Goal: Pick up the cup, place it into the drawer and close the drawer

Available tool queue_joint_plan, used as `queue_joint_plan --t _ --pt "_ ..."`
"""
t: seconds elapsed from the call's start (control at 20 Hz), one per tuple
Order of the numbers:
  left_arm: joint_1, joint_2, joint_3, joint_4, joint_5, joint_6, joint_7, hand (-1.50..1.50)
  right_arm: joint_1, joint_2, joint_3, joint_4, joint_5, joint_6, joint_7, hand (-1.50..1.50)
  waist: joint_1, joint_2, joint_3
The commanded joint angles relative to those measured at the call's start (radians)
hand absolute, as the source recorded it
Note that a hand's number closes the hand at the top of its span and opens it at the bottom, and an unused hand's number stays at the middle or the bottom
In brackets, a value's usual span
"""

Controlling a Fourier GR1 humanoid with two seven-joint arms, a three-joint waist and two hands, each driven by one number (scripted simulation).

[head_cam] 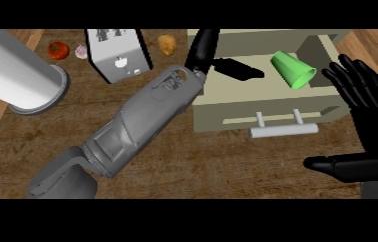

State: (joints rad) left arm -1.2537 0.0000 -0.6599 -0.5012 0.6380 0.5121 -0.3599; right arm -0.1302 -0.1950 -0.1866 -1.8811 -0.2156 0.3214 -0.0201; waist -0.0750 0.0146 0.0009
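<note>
**Green cup inside open drawer**

Lying tipped on its side: green cup (293, 69), in the open cream drawer (244, 98) on the wooden worktop (221, 166). Reaching over the drawer's left rim: left hand (235, 68), fingers straight, holding nothing. Resting at right edge: right hand (359, 103), fingers spread wide, empty.

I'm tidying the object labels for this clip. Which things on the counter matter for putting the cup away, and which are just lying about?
Job:
green cup, lying on its side in the drawer
open drawer with its handle
left hand, reaching into the drawer
right hand, open at the right edge

Lying about:
tomato
garlic
potato
carton
grey canister
</note>
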Motion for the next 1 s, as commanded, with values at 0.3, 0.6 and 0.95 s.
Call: queue_joint_plan --t 0.3,0.6,0.95 --pt "-0.034 0.012 0.105 -0.053 0.033 -0.016 -0.014 -1.50 0.059 -0.102 0.047 -0.084 0.093 0.112 0.001 1.50 0.065 -0.015 -0.001" --pt "0.029 0.080 0.140 -0.184 0.039 -0.019 0.068 -1.50 0.147 -0.120 0.086 -0.184 0.234 0.108 0.023 1.50 0.087 -0.024 -0.001" --pt "0.202 0.262 0.193 -0.341 0.032 -0.097 0.070 -1.50 0.090 -0.094 0.155 -0.117 0.417 0.034 0.055 1.50 0.097 -0.018 -0.002"
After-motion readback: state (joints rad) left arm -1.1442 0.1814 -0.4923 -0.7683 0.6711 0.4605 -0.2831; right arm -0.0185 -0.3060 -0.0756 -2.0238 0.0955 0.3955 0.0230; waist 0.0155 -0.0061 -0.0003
